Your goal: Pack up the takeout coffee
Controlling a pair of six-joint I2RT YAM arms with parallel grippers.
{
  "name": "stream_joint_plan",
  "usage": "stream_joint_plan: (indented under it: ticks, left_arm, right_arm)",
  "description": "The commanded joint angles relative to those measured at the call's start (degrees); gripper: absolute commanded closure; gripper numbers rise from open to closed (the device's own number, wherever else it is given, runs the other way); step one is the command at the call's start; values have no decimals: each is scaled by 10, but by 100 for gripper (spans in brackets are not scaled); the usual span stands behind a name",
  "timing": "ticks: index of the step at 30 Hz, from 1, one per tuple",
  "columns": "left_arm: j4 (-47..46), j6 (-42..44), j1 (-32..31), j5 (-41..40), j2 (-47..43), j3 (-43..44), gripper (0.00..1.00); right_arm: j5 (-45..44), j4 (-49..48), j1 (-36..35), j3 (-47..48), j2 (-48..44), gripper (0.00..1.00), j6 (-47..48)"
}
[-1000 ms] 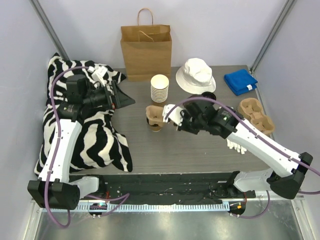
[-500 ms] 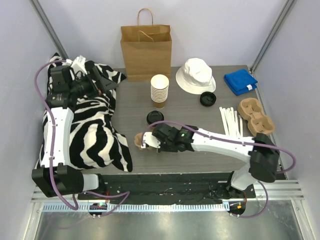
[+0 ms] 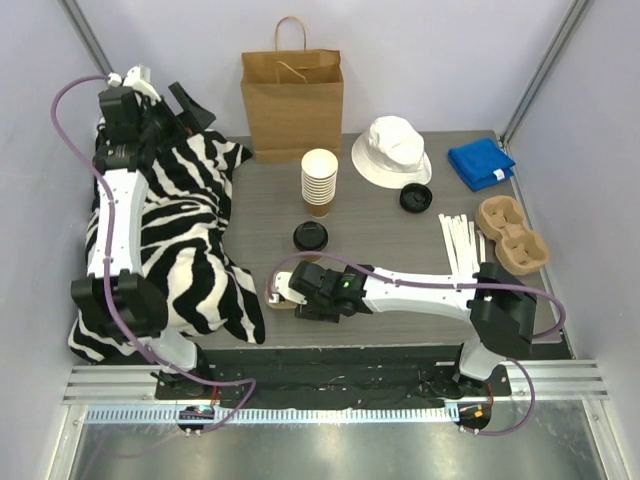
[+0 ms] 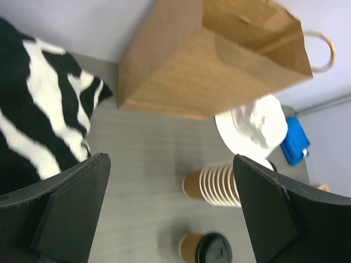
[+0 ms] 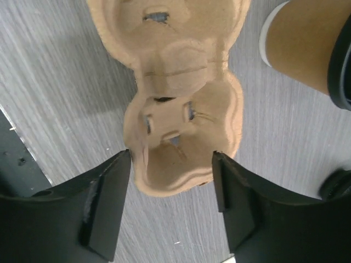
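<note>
At the far left corner of the table (image 3: 262, 205), the left tool (image 4: 171, 164) is hanging high above the striped cloth (image 3: 170, 235) with its fingers spread wide and nothing between them. It is sitting well apart from the coffee.

Moving right, the right arm is reaching across to the near edge, left of the middle. There the right tool (image 5: 171, 159) is standing over a pulp carrier (image 5: 184, 98) that is lying flat on the table. Its fingers are parted and are flanking the carrier's near end rather than pinching it, as far as the wrist view shows.

The coffee (image 3: 310, 237) is standing upright on the table, lid on, just beside the carrier's far end. From the right tool it is lying toward the far edge and a little to the left. Its long axis is running straight up, while the carrier's two wells are lining up left to right, past it.

The right arm is plainly the nearer one. The next move probably calls for it to lift clear of the carrier, shift a short way toward the far edge, and go to the stack of paper cups.
</note>
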State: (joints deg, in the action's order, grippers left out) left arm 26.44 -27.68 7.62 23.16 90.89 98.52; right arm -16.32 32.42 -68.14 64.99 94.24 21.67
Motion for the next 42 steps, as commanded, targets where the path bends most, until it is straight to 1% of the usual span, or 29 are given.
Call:
stream_joint_plan:
  ticks: [1, 2, 3, 6, 7, 8, 9, 10, 12, 14, 15, 16, 19, 23, 27, 31, 33, 35, 36, 39, 41, 42]
  left_arm:
    - [-87, -30, -12, -24, 66, 90, 0]
    - [-90, -31, -15, -25, 96, 127, 0]
    - [-109, -31, -18, -22, 109, 141, 0]
    - [-167, -35, -31, -21, 147, 170, 0]
    - [-170, -32, -39, -21, 159, 187, 0]
    - [-169, -22, -45, -22, 174, 205, 0]
    - [-168, -17, -50, -20, 200, 241, 0]
    - [-164, -12, -59, -22, 214, 257, 0]
    - [-162, 3, -68, -38, 250, 293, 0]
    - [-162, 11, -72, -54, 270, 315, 1]
    - [-161, 23, -90, -64, 292, 335, 1]
    - [-162, 29, -93, -72, 301, 344, 3]
    - [-169, 39, -100, -115, 334, 366, 6]
    - [-173, 36, -101, -149, 373, 397, 12]
    - [-163, 54, -106, -148, 392, 403, 19]
    - [-135, 70, -106, -141, 402, 410, 30]
    - [-117, 84, -105, -140, 411, 421, 33]
    - [-102, 89, -106, -145, 413, 426, 44]
    - [-100, 88, -104, -143, 411, 423, 55]
    - [-102, 83, -104, -124, 401, 410, 69]
    - [-105, 80, -105, -117, 397, 411, 75]
    - [-107, 77, -104, -118, 393, 412, 82]
  right_arm:
    - [53, 23, 1, 41, -48, 28, -13]
    - [68, 30, 1, 47, -69, 27, -11]
    - [98, 44, 2, 61, -80, 24, -10]
    - [148, 76, 25, 103, -109, 23, -8]
    - [184, 77, 37, 114, -114, 22, -11]
    - [198, 78, 51, 125, -117, 23, -14]
    - [209, 78, 92, 153, -119, 20, -17]
    - [235, 77, 112, 169, -117, 20, -23]
    - [249, 83, 172, 219, -101, 18, -47]
    - [255, 88, 209, 251, -88, 18, -66]
    - [257, 93, 224, 276, -83, 18, -73]
    - [260, 95, 258, 286, -73, 18, -80]
    - [284, 106, 313, 313, -68, 18, -115]
    - [292, 111, 351, 310, -79, 18, -131]
    - [291, 116, 373, 303, -87, 18, -131]
    - [291, 121, 390, 306, -89, 18, -133]
    - [291, 124, 401, 312, -86, 18, -134]
    - [291, 128, 407, 321, -85, 18, -134]
    - [291, 129, 413, 324, -85, 18, -134]
    - [289, 132, 422, 328, -90, 18, -132]
    - [284, 132, 426, 328, -93, 18, -131]
    - [284, 132, 427, 327, -94, 18, -130]
